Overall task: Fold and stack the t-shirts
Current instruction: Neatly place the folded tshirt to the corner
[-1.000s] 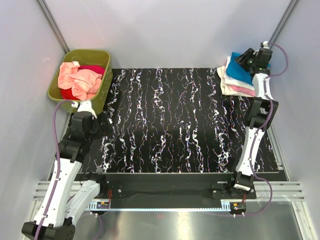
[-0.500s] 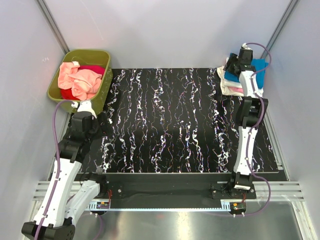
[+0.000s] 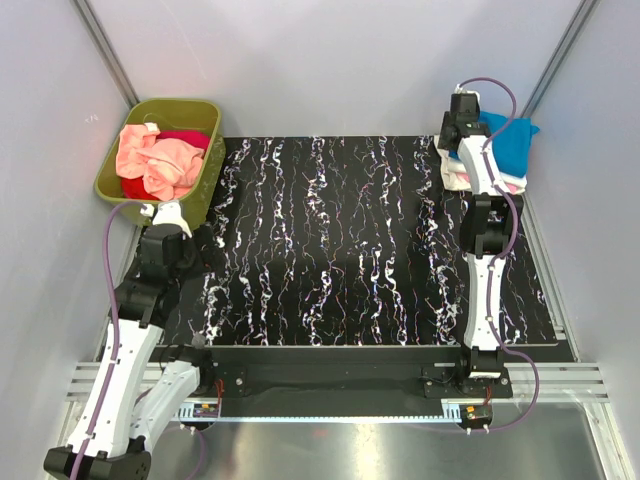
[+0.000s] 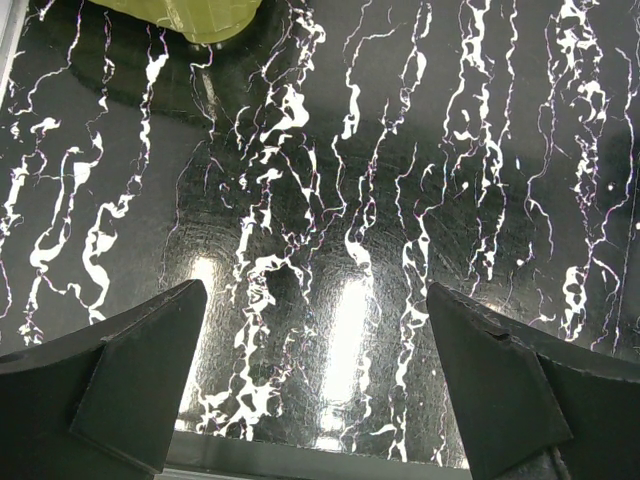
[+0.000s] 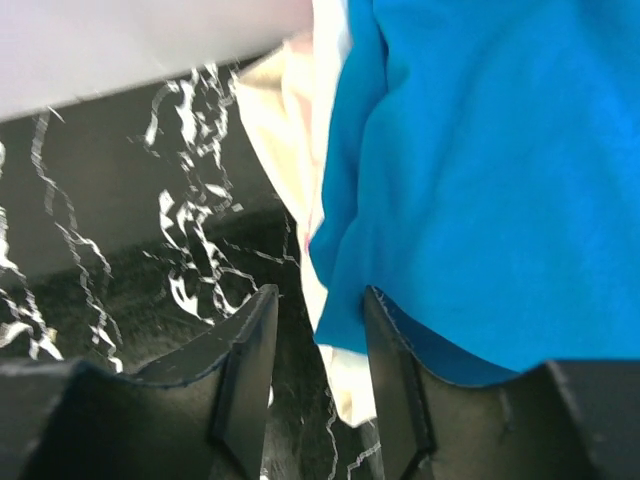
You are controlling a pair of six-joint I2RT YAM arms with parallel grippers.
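A folded bright blue t-shirt (image 3: 508, 146) lies on top of a small stack at the table's far right corner, over a cream-white one (image 3: 452, 172). My right gripper (image 3: 458, 128) hovers at the stack's left edge. In the right wrist view its jaws (image 5: 320, 292) stand partly apart, with the hem of the blue shirt (image 5: 480, 180) and the cream cloth (image 5: 290, 130) showing between them, not pinched. A salmon-peach t-shirt (image 3: 152, 160) and a red one (image 3: 186, 138) lie crumpled in the tub. My left gripper (image 3: 165, 218) is wide open above bare table (image 4: 315, 290), holding nothing.
The olive-green tub (image 3: 208, 172) stands at the far left corner, just beyond my left gripper; its base (image 4: 205, 15) shows at the top of the left wrist view. White walls close in on both sides and behind. The black marbled tabletop (image 3: 340, 240) spans the middle.
My right gripper has swung leftward across the stack, from its right side to its left edge, and its jaws have narrowed. The left arm has not moved.
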